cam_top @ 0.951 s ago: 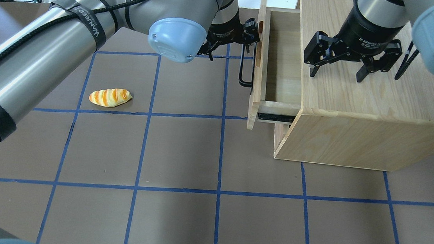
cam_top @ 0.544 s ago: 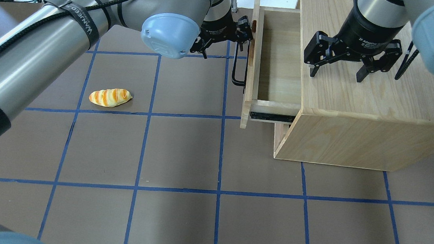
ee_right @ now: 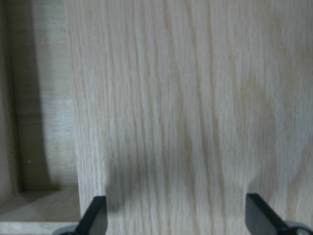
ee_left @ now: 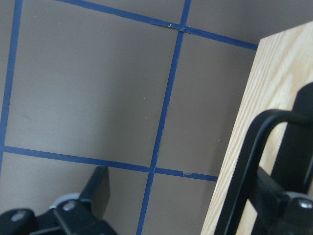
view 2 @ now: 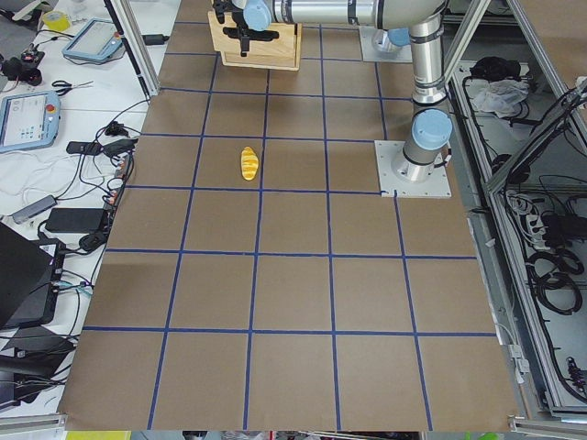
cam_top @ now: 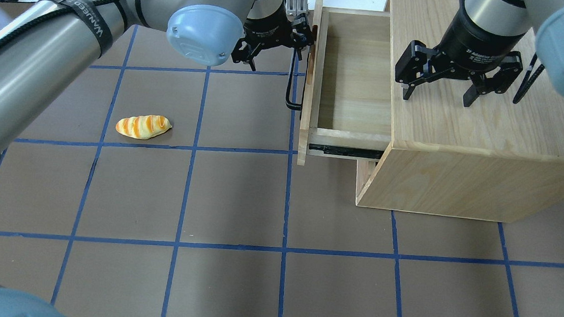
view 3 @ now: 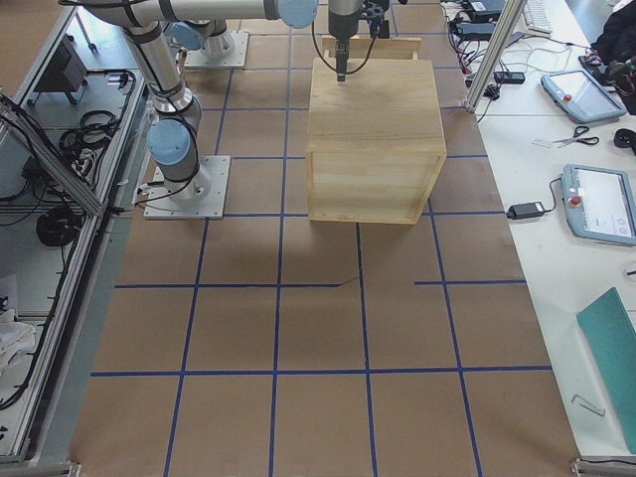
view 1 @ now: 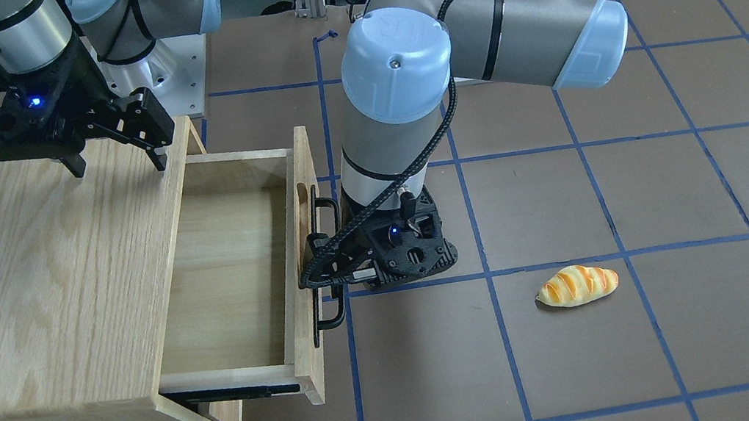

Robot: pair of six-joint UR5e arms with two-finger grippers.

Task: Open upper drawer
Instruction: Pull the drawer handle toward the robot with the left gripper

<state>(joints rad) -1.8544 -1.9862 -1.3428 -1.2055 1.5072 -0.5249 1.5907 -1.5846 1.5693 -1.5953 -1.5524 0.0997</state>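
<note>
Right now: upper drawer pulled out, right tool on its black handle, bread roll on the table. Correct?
No: the left tool is on the upper drawer's black handle; the right tool hangs open over the cabinet top. Overhead exterior view shows it.

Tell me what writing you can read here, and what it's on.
"WANJEED", then a cut-off character: black strap on the left arm.
"2F Adaptive G", rest hidden: black collar above the right end effector.
White print on the left arm's black wrist: too small to read.
</note>
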